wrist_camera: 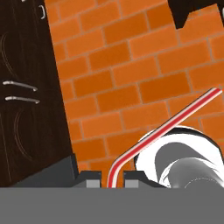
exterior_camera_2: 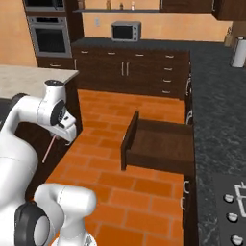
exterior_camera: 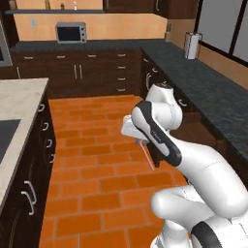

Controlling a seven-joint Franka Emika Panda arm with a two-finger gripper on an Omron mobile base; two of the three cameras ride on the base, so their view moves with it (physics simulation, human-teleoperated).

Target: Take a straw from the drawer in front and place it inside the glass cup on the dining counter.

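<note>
Straw [wrist_camera: 162, 129], thin and pale pink-red, is gripped between the two dark fingertips [wrist_camera: 92, 182] at the bottom of the hand view; it rises from the narrow gap between them, bends, and runs off slanting over the orange brick floor [wrist_camera: 131, 65]; the jaws are closed on it near its bent end. In the left base view the dining counter [exterior_camera: 22, 97] with its beige veined top is seen at the far left, dark cabinet fronts with pale curved handles below it; the brick floor lies between it and the white arm, and the straw [exterior_camera: 147, 155] hangs slanting below the hand, over the floor. In the right base view the beige counter top [exterior_camera_2: 29, 79] is seen at the left, just behind the arm; the gripper [exterior_camera_2: 56, 138] is held low beside the island's dark base, and the straw [exterior_camera_2: 48, 150] slants down from it; further right the drawer [exterior_camera_2: 158, 144], dark brown wood, stands pulled out over the floor from the cabinets under the black granite counter [exterior_camera_2: 216, 120]; a microwave [exterior_camera_2: 126, 31] sits on the far counter, and a paper towel roll [exterior_camera_2: 238, 53] stands at the far right.
</note>
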